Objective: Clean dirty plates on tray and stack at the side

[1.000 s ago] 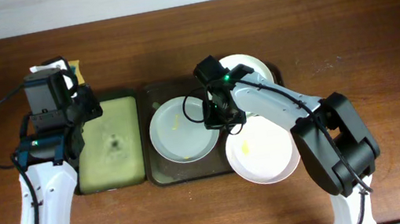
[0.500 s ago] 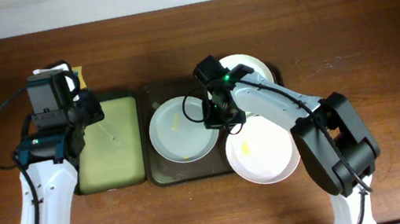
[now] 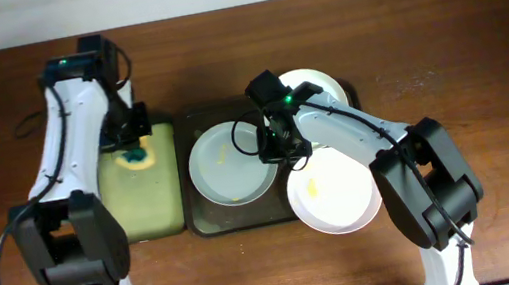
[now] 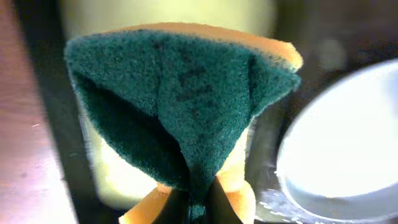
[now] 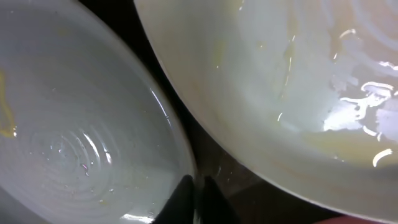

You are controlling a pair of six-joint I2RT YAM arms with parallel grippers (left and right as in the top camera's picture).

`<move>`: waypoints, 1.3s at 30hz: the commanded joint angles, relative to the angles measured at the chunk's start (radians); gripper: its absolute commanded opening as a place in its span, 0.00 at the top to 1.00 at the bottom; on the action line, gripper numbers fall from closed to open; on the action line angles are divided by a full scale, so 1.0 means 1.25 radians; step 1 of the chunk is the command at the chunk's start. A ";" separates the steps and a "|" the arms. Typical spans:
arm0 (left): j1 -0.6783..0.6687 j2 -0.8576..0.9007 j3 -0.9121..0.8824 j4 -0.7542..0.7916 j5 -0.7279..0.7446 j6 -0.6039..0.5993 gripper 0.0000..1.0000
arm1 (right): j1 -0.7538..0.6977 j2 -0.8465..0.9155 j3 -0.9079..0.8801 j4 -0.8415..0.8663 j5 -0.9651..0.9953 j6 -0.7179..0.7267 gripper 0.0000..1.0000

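Note:
A pale grey-blue plate (image 3: 228,165) with a yellow smear lies on the dark tray (image 3: 208,220). My right gripper (image 3: 276,149) is shut on its right rim; the right wrist view shows the fingers (image 5: 198,196) pinching that rim (image 5: 74,143). One white plate (image 3: 335,191) with a yellow smear overlaps the tray's front right edge and also shows in the right wrist view (image 5: 280,81). Another white plate (image 3: 316,83) sits at the back right, partly under the arm. My left gripper (image 3: 136,158) is shut on a green and yellow sponge (image 4: 180,112).
The smaller tray with yellow-green lining (image 3: 142,200) lies left of the dark tray, under the sponge. The brown table (image 3: 487,77) extends to the right. A plate edge (image 4: 348,143) shows at the right of the left wrist view.
The left arm has swung into a new pose, and its gripper now holds the sponge above the back end of the small tray. The right arm and the plates have not moved.

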 commanded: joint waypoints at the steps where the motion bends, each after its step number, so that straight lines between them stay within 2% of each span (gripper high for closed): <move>1: -0.111 -0.002 0.008 0.049 0.023 -0.025 1.00 | 0.004 0.006 -0.004 0.000 0.010 0.003 0.93; 3: -0.162 0.005 -0.001 0.099 0.025 -0.057 1.00 | 0.004 0.006 -0.004 -0.004 0.010 0.003 0.96; 5: -0.195 0.014 -0.014 0.150 0.075 -0.058 1.00 | 0.004 0.006 -0.004 -0.006 0.010 0.003 0.96; 8: -0.233 0.060 -0.021 0.149 0.079 -0.058 1.00 | 0.004 0.006 -0.004 -0.005 0.010 0.003 0.96; 18: -0.234 0.197 -0.063 0.152 0.067 -0.059 1.00 | 0.004 0.006 -0.004 -0.006 0.010 0.003 0.96; 19: -0.230 0.205 -0.072 0.155 0.041 -0.085 1.00 | 0.004 0.006 -0.004 -0.006 0.010 0.003 0.96; 23: -0.226 0.211 -0.087 0.139 0.023 -0.105 1.00 | 0.004 0.006 -0.004 -0.008 0.010 0.003 0.96; 27: -0.226 0.211 -0.172 0.180 0.023 -0.104 1.00 | 0.004 0.006 -0.004 -0.009 0.010 0.002 0.96; 29: -0.225 0.211 -0.205 0.207 0.032 -0.103 1.00 | 0.004 0.006 -0.004 -0.006 -0.015 -0.039 0.96; 35: -0.225 0.211 -0.261 0.257 0.093 -0.067 1.00 | 0.003 0.006 -0.004 0.012 -0.075 -0.065 0.96; 39: -0.225 0.221 -0.307 0.282 0.185 -0.030 1.00 | 0.003 0.006 -0.004 0.015 -0.078 -0.076 0.96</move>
